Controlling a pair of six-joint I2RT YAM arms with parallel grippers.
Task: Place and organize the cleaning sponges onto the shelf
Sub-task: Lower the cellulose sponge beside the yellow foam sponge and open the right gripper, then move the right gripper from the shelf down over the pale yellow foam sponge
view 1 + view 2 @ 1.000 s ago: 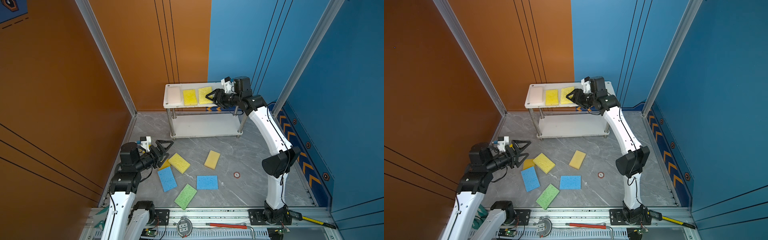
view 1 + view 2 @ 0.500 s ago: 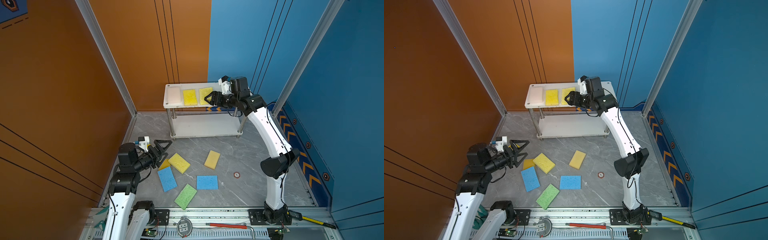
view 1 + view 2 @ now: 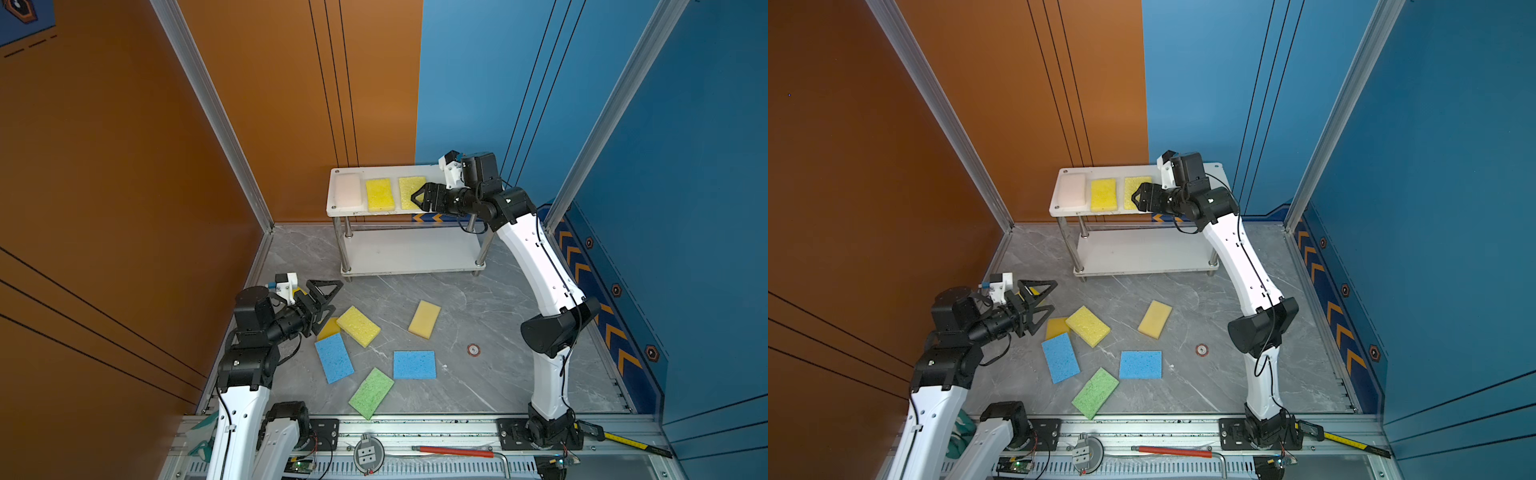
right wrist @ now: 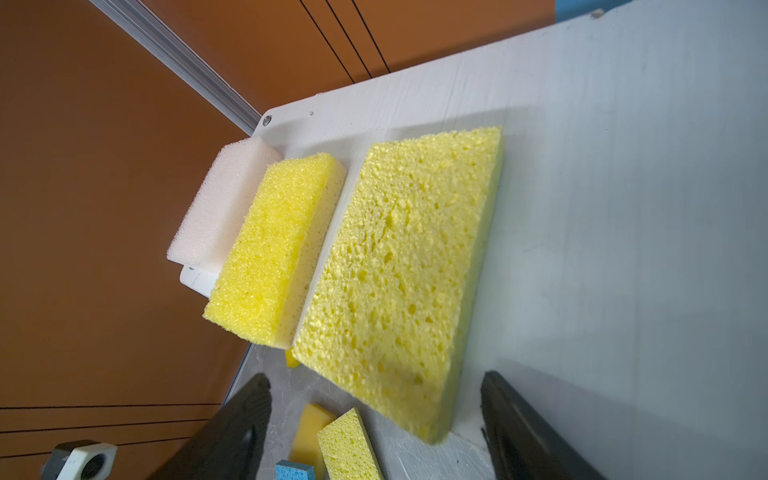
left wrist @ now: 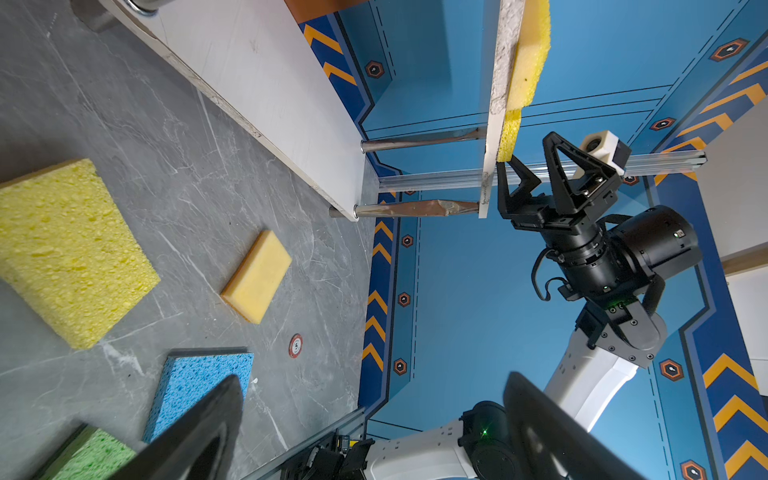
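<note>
Release step: your right pincer [image 3: 419, 198], spread, flanks the flat yellow foam sponge [image 3: 409, 189] at the front edge of the white two-tier shelf [image 3: 430, 174]; back straight out. Your left pincer [image 3: 332, 297] hovers spread.

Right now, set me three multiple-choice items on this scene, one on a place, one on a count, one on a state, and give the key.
1. The pale sponge lies:
A) on the top board of the shelf
B) on its lower board
C) on the floor

2. Sponges on the top board:
A) two
B) three
C) five

3. The right gripper is:
A) shut on a blue sponge
B) open
C) out of view

Key:
1 A, it sits at the board's end in both top views.
2 B, the pale one and two yellow ones lie in a row.
3 B, its jaws stand wide apart, and the nearest yellow sponge lies free on the board.
</note>
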